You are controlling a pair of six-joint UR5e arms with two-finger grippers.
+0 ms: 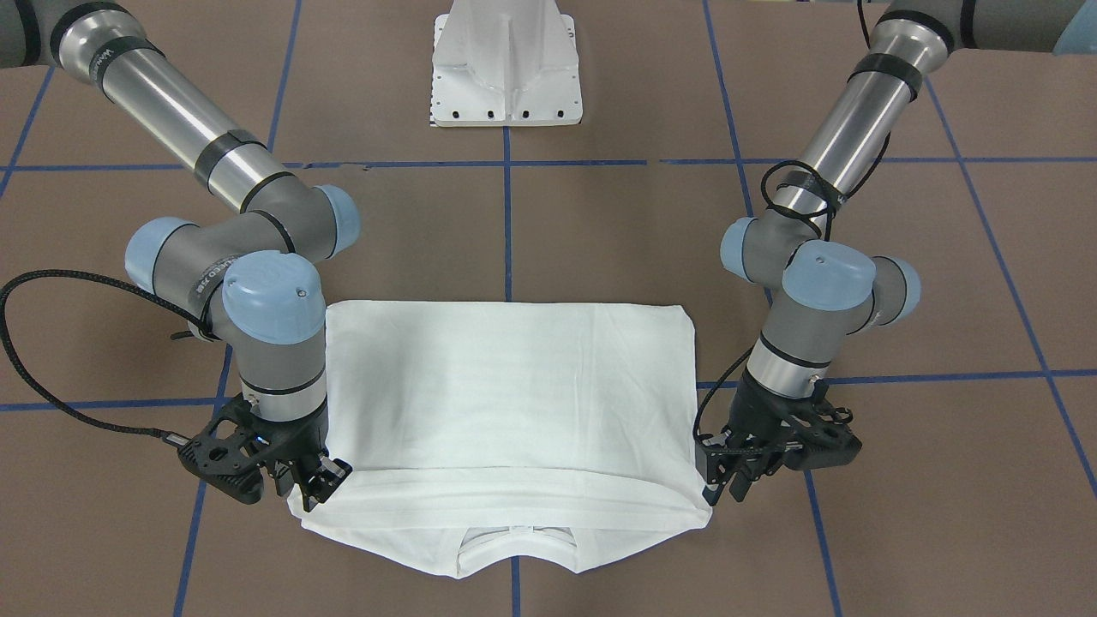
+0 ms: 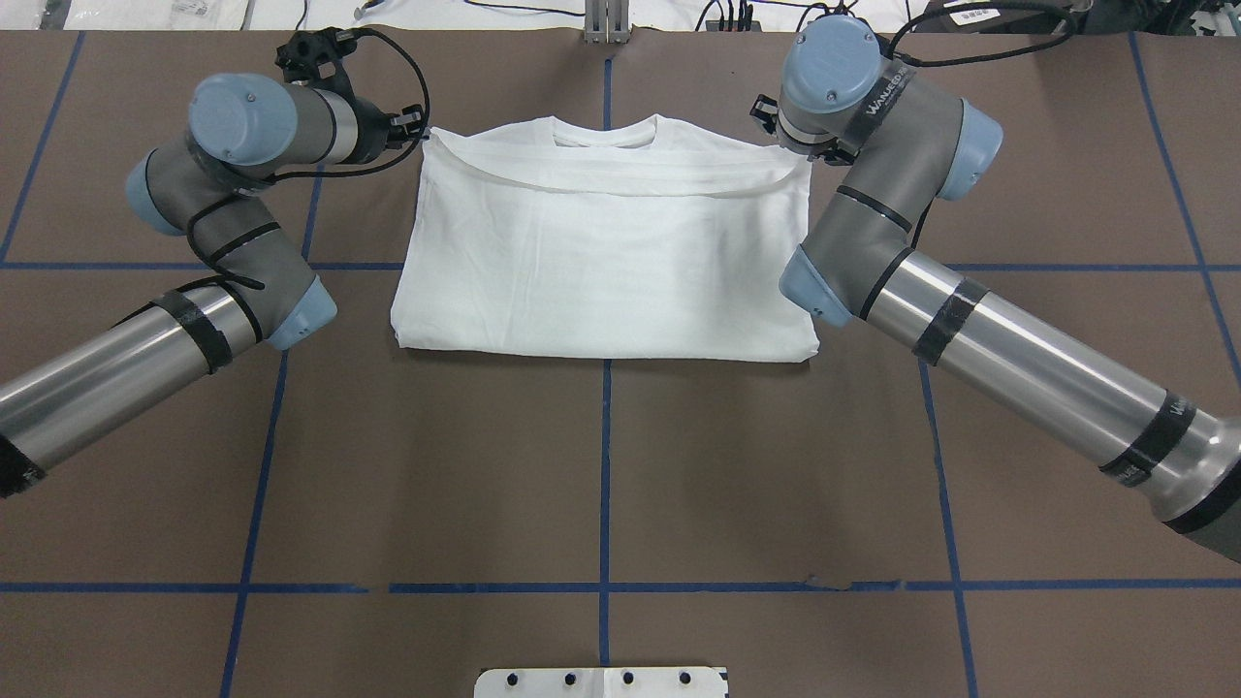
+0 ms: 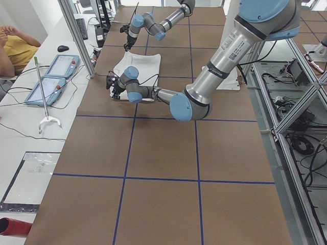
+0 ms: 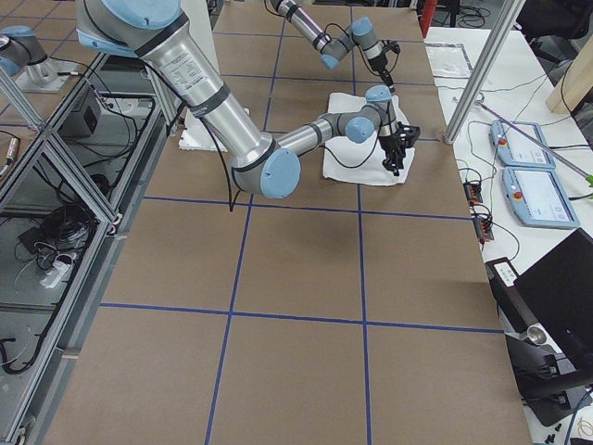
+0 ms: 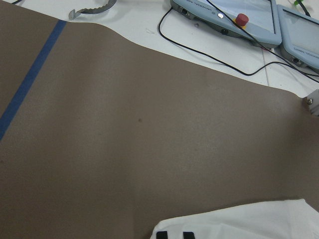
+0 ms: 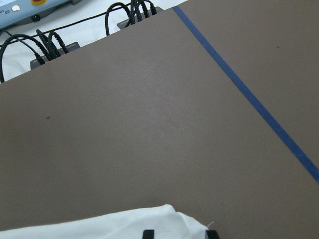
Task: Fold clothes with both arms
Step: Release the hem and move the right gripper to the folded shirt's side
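T-shirt [image 1: 514,386] front and centre: white, lying flat on the brown desk [image 1: 600,231], straight out in front of the white pedestal base [image 1: 506,68] and well apart from it. A blue tape line [image 1: 507,223] runs from the base right up to the cloth's nearest edge. It's folded over on itself, the doubled edge lying closest to the base, and the ribbed collar [image 1: 518,548] peeks out at the end farthest from the base, the top layer stopping just short of it. Both arms are down at that far end, one per corner. The right arm [image 1: 274,343] hangs over the corner on the base's right side, and its wrist view shows the right fingers [image 6: 148,234] standing clearly apart, a rumpled corner of cloth lying loose between them. The left arm [image 1: 797,343] sits at the opposite corner, on the base's left. The left fingers [image 5: 159,235] show only as two black tips with a narrow gap and white cloth across it. Pinching or merely resting over it? Can't tell. Past the desk edge farthest from the base lie blue-grey control pendants [image 5: 224,20].
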